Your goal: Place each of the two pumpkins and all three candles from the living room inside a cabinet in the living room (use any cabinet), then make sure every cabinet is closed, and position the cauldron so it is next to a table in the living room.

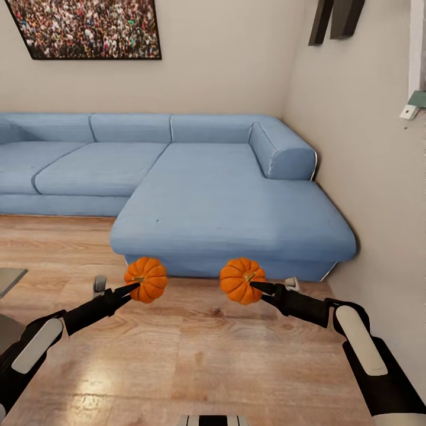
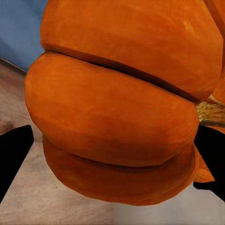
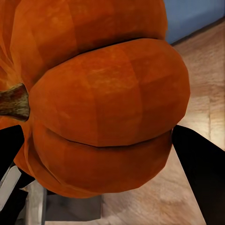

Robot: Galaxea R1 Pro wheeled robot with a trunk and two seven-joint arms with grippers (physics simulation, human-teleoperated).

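Observation:
Two bright-orange ribbed pumpkins hang in the air over the wooden floor in front of the sofa. My left gripper is shut on the left pumpkin, which looms between the black fingers in the left wrist view as pumpkin. My right gripper is shut on the right pumpkin; the right wrist view has that pumpkin close up, its dark stem pointing sideways, with a finger on each side. The candles, cabinet and cauldron are out of view.
A large blue corner sofa stands straight ahead against the beige walls, its chaise reaching toward me. A grey table corner shows at the left edge. The right wall is close. Wooden floor lies below the arms.

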